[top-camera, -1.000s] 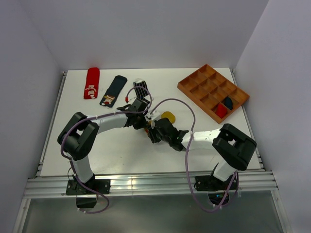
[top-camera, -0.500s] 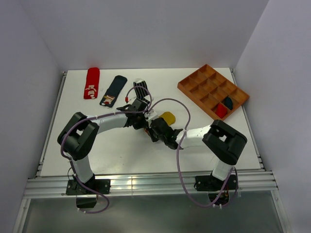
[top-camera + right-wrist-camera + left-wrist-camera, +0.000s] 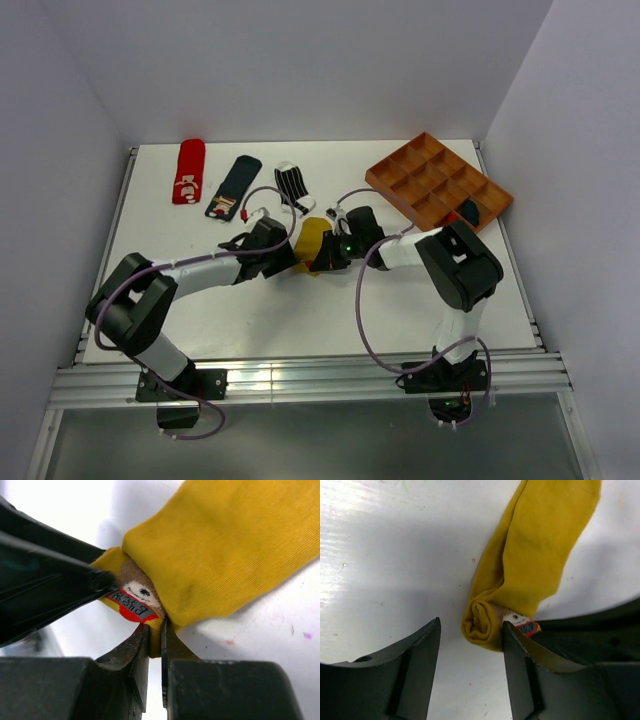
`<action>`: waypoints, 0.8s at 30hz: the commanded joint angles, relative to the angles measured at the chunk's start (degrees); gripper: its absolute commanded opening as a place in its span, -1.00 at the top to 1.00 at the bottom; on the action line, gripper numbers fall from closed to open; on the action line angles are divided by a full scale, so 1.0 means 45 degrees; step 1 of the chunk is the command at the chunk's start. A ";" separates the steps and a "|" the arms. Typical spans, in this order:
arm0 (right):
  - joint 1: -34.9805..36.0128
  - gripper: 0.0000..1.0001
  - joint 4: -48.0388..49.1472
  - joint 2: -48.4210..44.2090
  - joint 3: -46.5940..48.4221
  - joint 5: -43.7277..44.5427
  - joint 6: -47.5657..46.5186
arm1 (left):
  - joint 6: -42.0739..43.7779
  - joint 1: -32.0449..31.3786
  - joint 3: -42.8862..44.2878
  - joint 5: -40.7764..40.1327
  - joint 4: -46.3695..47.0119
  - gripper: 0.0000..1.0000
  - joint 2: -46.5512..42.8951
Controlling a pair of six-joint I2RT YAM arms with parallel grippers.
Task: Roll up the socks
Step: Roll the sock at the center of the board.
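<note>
Fingers, left gripper (image 3: 471, 626): standing apart, with the rolled end of the mustard sock (image 3: 540, 555) sitting between them and brushing one of them.
Fingers, right gripper (image 3: 156, 642): nearly together, pinching a thin fold of the yellow fabric just below its red printed tag (image 3: 132, 605).
Where the mustard sock lies: mid-table on the white table (image 3: 200, 310), between both grippers; one end is curled into a small roll and the rest lies stretched out flat.
Back row: red sock (image 3: 188, 170), navy patch sock (image 3: 233, 187), striped sock (image 3: 292, 184), all lying flat.
Wooden tray (image 3: 420, 165): far right corner.
</note>
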 commanded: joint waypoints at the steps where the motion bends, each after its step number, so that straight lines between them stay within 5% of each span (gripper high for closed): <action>1: -0.0730 1.00 -0.0163 0.1224 0.0510 -0.3233 0.1608 | -0.0290 0.0069 -0.0903 0.0042 0.1067 -0.16 -0.1102; 10: -0.1083 1.00 -0.2639 0.2049 0.2385 -0.3650 0.1126 | -0.1208 0.0108 -0.2703 0.0099 0.3214 -0.18 -0.2256; 24: -0.0752 1.00 -0.2896 0.2185 0.2698 -0.2965 0.1378 | -0.3317 0.0089 -0.3972 0.0373 0.6846 -0.18 -0.1651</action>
